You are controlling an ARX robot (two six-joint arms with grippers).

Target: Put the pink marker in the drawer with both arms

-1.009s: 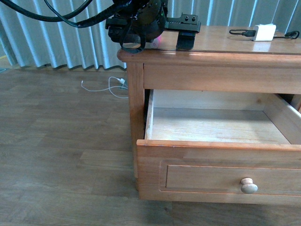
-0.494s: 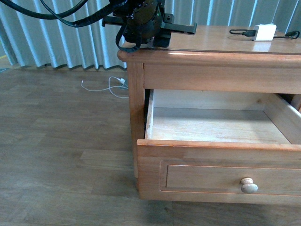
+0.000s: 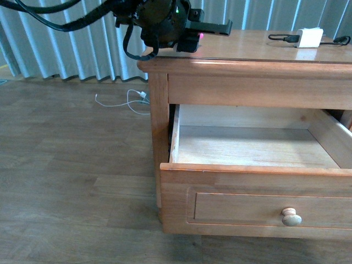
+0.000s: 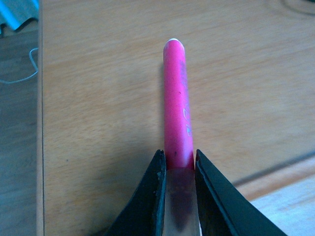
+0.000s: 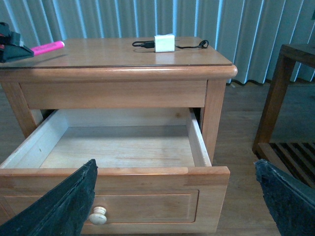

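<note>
The pink marker (image 4: 176, 113) is clamped at one end between my left gripper's (image 4: 177, 169) black fingers and sticks out over the nightstand's top. In the front view only a small pink spot of the marker (image 3: 201, 36) shows under the left arm's head, where my left gripper (image 3: 193, 39) hovers over the top's left part. The right wrist view shows the marker (image 5: 47, 47) at the top's far corner. The drawer (image 3: 253, 190) stands pulled out, its inside bare, with its pale knob (image 3: 291, 216) in front. My right gripper (image 5: 174, 201) is open, in front of the drawer (image 5: 147, 194).
A white charger block (image 3: 309, 37) with a black cable lies at the back right of the nightstand top (image 3: 258, 47). A white cable (image 3: 129, 100) lies on the wood floor by the curtains. A dark wooden rack (image 5: 290, 123) stands beside the nightstand in the right wrist view.
My left gripper has risen off the nightstand top with the marker and shifted slightly left; the pink tip now shows beneath it. The drawer has not moved.
</note>
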